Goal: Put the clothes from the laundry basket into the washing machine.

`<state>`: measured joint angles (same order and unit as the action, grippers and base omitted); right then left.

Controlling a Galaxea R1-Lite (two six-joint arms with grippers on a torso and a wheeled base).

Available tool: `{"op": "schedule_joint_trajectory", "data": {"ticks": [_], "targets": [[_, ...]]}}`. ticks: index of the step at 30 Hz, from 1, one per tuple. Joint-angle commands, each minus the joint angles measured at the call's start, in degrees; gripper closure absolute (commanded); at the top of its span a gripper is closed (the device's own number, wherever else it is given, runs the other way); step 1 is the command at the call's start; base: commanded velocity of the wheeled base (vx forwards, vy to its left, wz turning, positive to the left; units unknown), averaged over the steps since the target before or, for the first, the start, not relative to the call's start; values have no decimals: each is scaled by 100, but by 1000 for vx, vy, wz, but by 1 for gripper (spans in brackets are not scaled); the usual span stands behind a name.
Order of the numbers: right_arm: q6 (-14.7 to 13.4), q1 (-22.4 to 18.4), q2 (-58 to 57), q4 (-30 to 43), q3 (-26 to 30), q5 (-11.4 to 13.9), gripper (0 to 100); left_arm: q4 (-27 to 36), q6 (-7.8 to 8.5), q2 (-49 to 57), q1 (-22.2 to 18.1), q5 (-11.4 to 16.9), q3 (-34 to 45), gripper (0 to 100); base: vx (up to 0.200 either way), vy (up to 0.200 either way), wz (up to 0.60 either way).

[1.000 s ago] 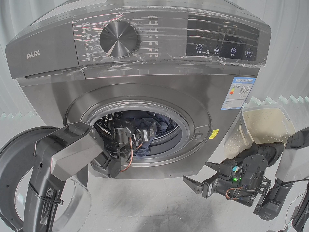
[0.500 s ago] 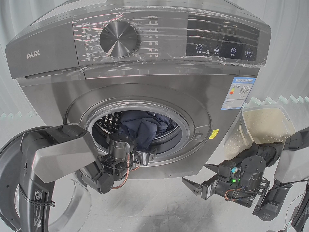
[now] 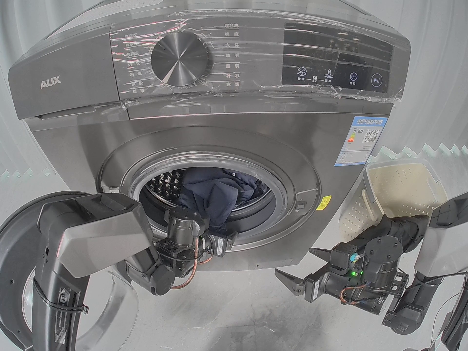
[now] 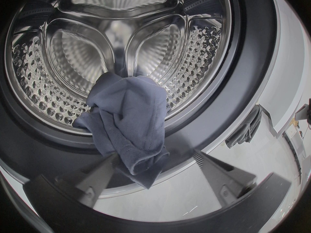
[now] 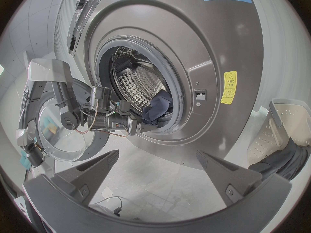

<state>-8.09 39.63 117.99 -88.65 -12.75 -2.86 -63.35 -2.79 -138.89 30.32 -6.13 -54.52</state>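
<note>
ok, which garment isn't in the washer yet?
The dark grey one hanging over the basket rim, right of the washer. The navy one lies in the drum mouth, one end drooping over the seal.

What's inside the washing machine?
A dark blue garment lies at the front of the shiny drum, hanging out over the door rim. Anything beneath the garment is covered.

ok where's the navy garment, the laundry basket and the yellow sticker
navy garment (image 4: 129, 120), left wrist view, middle of the cloth
laundry basket (image 3: 404, 188), head view, perforated inner wall
yellow sticker (image 5: 228, 87), right wrist view, its centre
</note>
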Motion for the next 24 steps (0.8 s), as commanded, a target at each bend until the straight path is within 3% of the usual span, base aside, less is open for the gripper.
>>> {"op": "schedule_joint_trajectory", "data": {"ticks": [1, 13, 18, 24], "targets": [[1, -8, -4, -3, 1, 5, 0, -10, 15, -262, -26, -28, -173, 100, 0, 0, 0], [1, -8, -4, -3, -8, -4, 0, -300, -55, -314, -131, -99, -938, 100, 0, 0, 0], [1, -8, -4, -3, -8, -4, 0, -775, -64, -754, -395, -354, -1993, 100, 0, 0, 0], [-8, -8, -4, -3, -8, -4, 0, -889, -151, -1088, -544, -371, -2669, 100, 0, 0, 0]]}}
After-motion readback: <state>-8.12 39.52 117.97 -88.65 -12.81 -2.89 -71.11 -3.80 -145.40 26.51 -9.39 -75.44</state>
